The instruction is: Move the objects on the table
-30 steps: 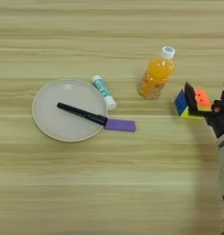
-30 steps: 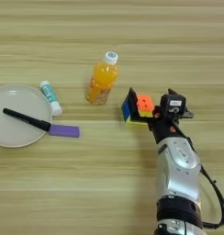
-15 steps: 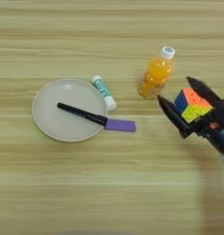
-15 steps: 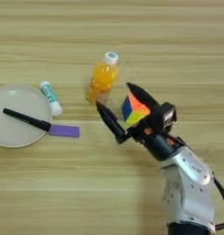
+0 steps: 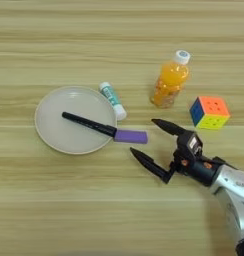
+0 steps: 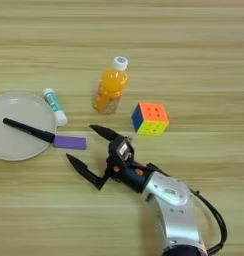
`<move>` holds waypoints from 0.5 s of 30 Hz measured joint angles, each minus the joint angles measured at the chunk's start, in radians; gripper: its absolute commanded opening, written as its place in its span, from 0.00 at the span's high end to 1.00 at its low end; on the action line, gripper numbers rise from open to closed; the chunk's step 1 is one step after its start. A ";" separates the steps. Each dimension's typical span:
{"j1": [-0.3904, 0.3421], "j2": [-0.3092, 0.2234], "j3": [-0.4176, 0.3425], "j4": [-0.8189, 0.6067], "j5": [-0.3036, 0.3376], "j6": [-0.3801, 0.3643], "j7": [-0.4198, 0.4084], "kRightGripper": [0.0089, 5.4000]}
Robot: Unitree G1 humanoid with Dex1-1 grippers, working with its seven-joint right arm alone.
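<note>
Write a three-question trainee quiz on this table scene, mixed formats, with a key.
1. True or false: the gripper holds the puzzle cube.
2. What lies across the plate? A) glue stick B) black pen C) juice bottle
3. Fill in: the purple block touches the pen's ____.

Key:
1. False; its jaws stand open and empty, and the cube sits apart on the table.
2. B, the black pen.
3. Tip, just outside the plate's rim.
</note>
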 measured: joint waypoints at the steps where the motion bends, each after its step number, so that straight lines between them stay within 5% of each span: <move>1: -0.003 0.000 0.007 0.005 -0.018 0.000 -0.015 0.00; 7: -0.009 0.000 0.026 -0.019 -0.116 0.036 -0.131 0.00; 15: -0.007 0.000 0.050 -0.081 -0.074 0.213 -0.137 0.00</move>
